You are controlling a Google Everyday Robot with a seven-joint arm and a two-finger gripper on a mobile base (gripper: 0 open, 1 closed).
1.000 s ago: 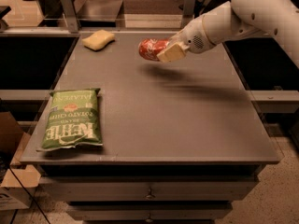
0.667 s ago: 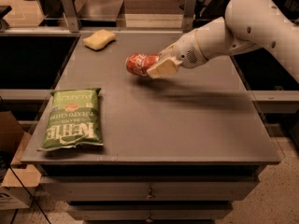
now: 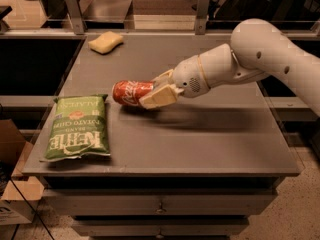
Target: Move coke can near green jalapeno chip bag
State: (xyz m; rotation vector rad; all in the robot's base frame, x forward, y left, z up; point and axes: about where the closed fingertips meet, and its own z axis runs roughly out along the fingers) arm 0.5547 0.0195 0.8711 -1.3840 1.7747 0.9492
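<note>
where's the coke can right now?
In the camera view, the coke can is sideways in the opening gripper, left of the table's middle. It is just right of the far end of the green jalapeno chip bag.

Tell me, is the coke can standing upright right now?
No, the coke can is sideways, in the opening gripper beside the green jalapeno chip bag.
</note>
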